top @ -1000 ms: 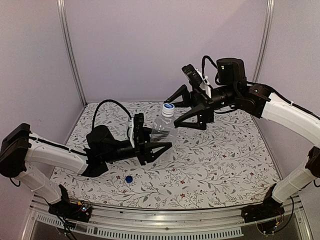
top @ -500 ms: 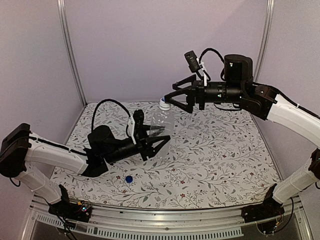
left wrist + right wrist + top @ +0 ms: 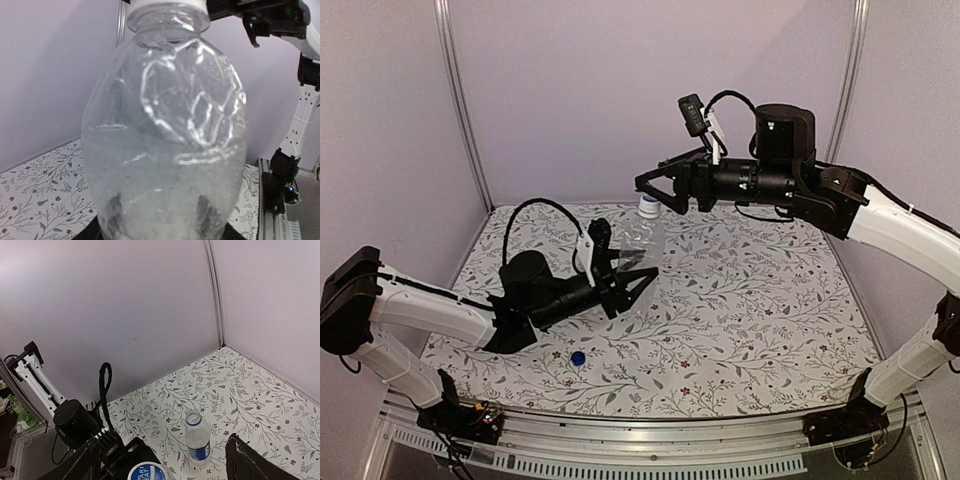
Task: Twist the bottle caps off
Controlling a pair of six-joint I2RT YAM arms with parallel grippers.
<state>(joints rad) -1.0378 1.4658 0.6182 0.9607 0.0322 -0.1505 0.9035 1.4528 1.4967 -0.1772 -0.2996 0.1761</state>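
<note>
My left gripper (image 3: 635,272) is shut on the middle of the plain clear bottle (image 3: 642,243) and holds it upright above the table. The bottle fills the left wrist view (image 3: 165,125), with my fingers (image 3: 114,212) dark behind its middle. Its whitish cap with blue print (image 3: 648,207) is on the neck. My right gripper (image 3: 653,196) is open, its jaws standing either side of that cap (image 3: 149,474), just above it. The blue-labelled bottle (image 3: 197,440) stands open on the table. The solid blue cap (image 3: 578,357) lies on the table near the front.
The flowered table mat (image 3: 770,320) is bounded by purple walls and metal corner posts (image 3: 460,110). The left arm's black cable (image 3: 535,210) loops above its wrist. The right arm (image 3: 880,215) reaches in from the right at height.
My right gripper has swung left and levelled out, coming over the whitish cap. My left gripper has carried the plain bottle slightly back.
</note>
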